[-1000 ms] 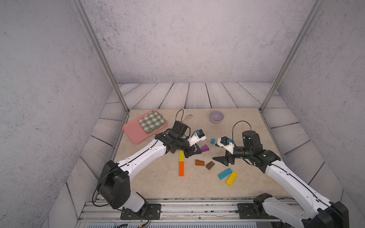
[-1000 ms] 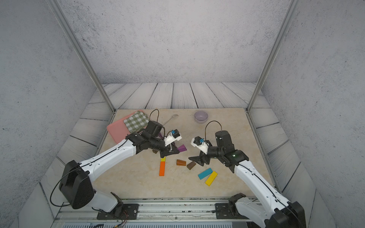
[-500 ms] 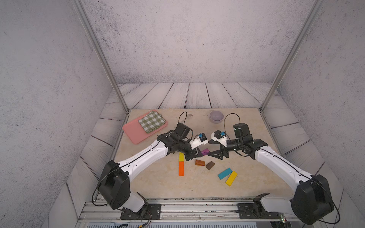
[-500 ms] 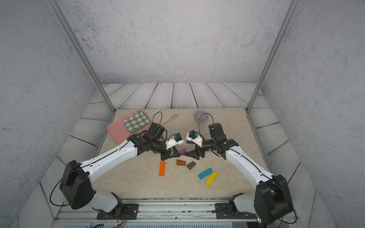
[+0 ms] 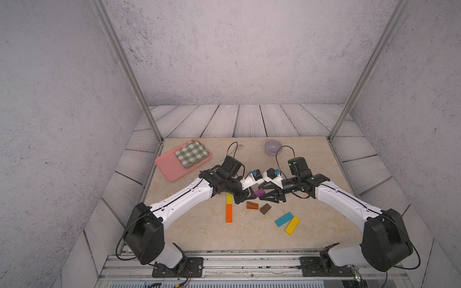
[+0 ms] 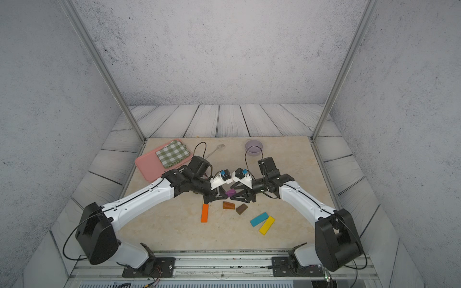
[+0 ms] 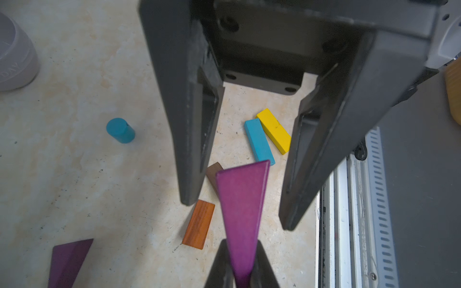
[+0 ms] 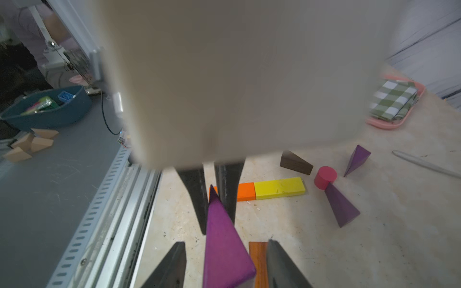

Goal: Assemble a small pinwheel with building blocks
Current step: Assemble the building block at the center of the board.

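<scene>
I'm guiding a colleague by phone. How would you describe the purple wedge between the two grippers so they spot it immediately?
Look to the middle of the beige table. There the left gripper pinches a purple wedge by its thin end, with its thick end inside the open right gripper. Unlike the darker purple wedges lying loose, it is bright magenta and gripped.

Purple wedge point(image 7: 243, 212): painted, satin. Brown wedge point(image 7: 198, 224): wood grain seen. Napkin point(image 5: 191, 153): woven cloth. Table point(image 5: 199, 232): marbled, scuffed.
</scene>
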Tool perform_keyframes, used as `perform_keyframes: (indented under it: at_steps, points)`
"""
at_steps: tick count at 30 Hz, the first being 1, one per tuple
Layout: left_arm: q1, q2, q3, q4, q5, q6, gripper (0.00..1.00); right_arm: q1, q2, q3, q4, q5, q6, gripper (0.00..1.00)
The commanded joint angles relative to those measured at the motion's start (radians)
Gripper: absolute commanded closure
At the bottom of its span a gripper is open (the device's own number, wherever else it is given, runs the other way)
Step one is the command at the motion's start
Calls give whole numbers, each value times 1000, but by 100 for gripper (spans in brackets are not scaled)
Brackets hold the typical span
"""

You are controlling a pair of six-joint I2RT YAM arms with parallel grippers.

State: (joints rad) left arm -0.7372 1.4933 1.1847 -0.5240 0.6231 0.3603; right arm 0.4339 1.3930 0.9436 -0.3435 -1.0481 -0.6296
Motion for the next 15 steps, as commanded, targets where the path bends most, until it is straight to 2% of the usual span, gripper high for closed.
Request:
perform_keyframes:
  at_steps: [1,5,7,8,10,12,15]
  points:
    - [-5,-5,12,-16,-2,16,100,6,23,20,-22,-22,-13,53]
    - [-5,-13,8,-10,-5,15,100,6,27,23,-33,8,-19,70]
    - [-5,-19,1,2,-4,9,98,6,29,26,-27,27,-12,74]
    - [-5,-23,-3,9,-5,5,92,4,30,28,-21,30,-6,80]
    - [-5,-35,-10,23,-17,-15,71,3,33,39,-25,40,-5,83]
    - [-6,-55,-18,35,-35,-32,60,1,35,40,-11,63,-2,84]
    - [-4,-112,-45,70,-88,-72,27,-37,38,38,4,81,-2,87]
